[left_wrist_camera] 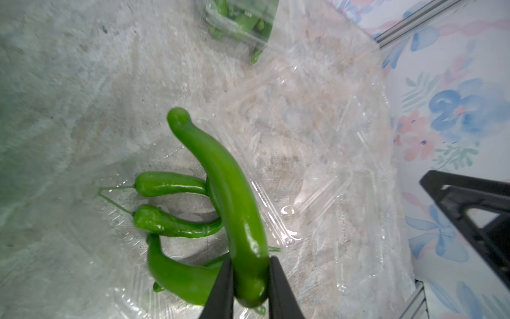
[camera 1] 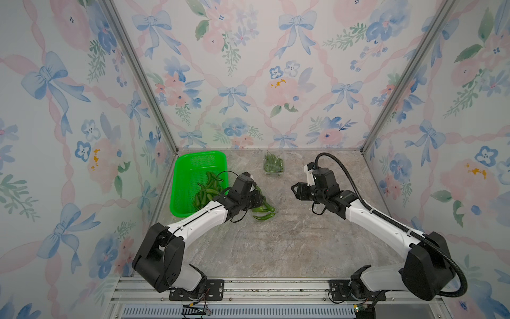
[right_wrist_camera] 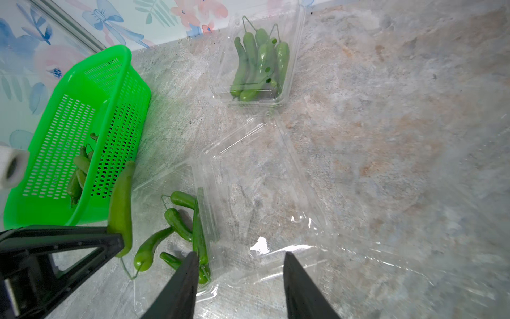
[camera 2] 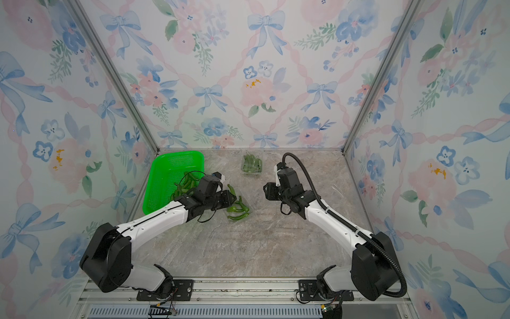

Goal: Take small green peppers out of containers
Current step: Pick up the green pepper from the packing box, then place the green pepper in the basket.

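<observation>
Left wrist view: my left end effector (left_wrist_camera: 249, 265) pinches a glossy pepper (left_wrist_camera: 220, 176) near one end, seemingly light, slippery.

One green basket (right_wrist_camera: 69, 116), two pincers (right_wrist_camera: 240, 256), at least two clear containers (right_wrist_camera: 292, 55), over a dozen peppers (left_wrist_camera: 234, 207).

Marble table (camera 1: 276, 243): basket (camera 1: 190, 168), containers (camera 1: 273, 165)

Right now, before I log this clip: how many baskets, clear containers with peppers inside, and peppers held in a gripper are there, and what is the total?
Green basket: 1
Clear containers with peppers inside: 2 (shut container, open container)
Held pepper, in the left gripper: 1
Total: 4
</observation>
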Robot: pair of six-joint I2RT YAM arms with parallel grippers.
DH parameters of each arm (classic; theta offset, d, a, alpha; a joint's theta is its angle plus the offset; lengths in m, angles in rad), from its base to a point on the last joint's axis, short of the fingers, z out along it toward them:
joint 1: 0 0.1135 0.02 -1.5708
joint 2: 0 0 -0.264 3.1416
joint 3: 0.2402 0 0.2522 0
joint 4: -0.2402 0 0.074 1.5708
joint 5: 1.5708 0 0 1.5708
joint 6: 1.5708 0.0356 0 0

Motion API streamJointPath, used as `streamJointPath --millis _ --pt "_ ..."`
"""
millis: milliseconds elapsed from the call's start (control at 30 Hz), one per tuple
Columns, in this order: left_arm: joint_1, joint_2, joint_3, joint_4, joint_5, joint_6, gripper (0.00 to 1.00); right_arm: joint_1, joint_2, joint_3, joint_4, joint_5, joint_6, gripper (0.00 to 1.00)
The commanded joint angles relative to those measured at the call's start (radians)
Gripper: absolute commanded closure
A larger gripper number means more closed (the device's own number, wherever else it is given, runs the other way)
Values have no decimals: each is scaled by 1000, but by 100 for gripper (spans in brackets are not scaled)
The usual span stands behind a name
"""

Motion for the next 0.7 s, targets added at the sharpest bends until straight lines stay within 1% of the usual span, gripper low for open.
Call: streamJointPath --millis 0,100,200,333,433,600,667 --pt "16 -73 -35 1 28 -6 87 1 25 57 7 -16 2 50" --pt "44 -132 -39 -1 49 -7 87 10 48 89 7 -22 -1 50" --pt "106 -188 -26 -1 95 1 87 18 70 115 13 -28 1 50" --pt "238 -252 13 -3 191 20 86 32 107 157 9 -38 3 50" --pt "339 -270 59 -25 246 44 86 40 133 194 -6 -46 1 50" --pt "504 -256 123 -31 312 55 86 41 169 241 -27 -61 -4 50" --pt "550 -237 154 -31 318 60 86 42 191 257 -36 -75 -6 50"
